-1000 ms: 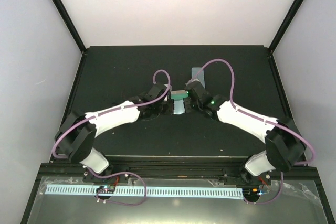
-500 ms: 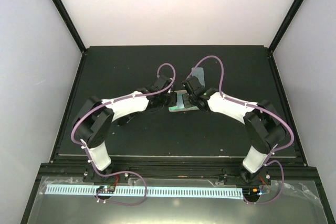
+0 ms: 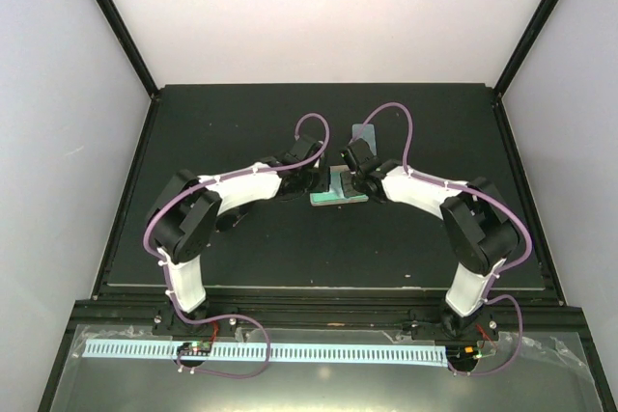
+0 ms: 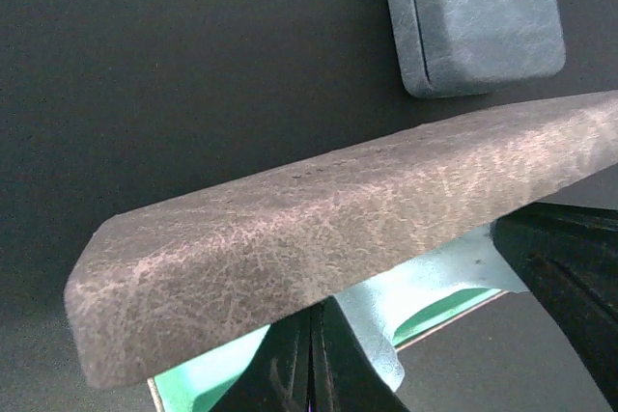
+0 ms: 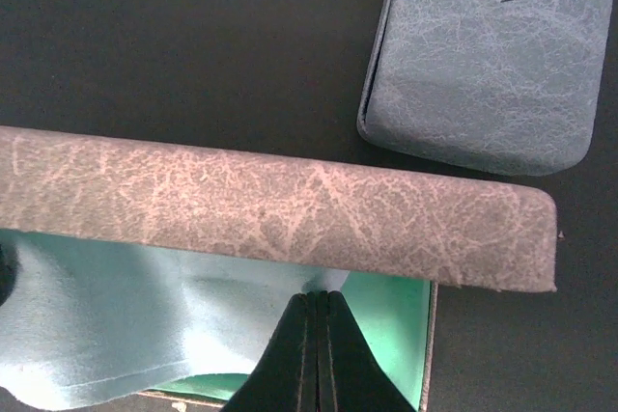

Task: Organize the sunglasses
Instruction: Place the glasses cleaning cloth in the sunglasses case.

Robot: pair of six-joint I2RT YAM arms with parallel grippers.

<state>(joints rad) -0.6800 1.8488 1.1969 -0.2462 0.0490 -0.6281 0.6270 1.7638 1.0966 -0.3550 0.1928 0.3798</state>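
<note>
We are holding the left pincer [image 4: 311, 344] and right pincer [image 5: 317, 320] pressed together, empty, tips at the brown lid [image 5: 270, 209] of an open case near the desk's [image 3: 241, 123] middle. A cloth [image 5: 116, 306] is lying inside, and a grey case [image 5: 483, 55] is lying just beyond. Dark sunglasses are showing on the desk, partly under the left arm. We are judging them light and fragile, best gripped at the bridge.

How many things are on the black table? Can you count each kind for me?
Cases: 2 (blue-grey case, shut; brown case, open)
Cloths: 1 (light blue cloth, in the brown case)
Sunglasses: 1 (dark, partly under the left arm)
Total: 4 things
</note>
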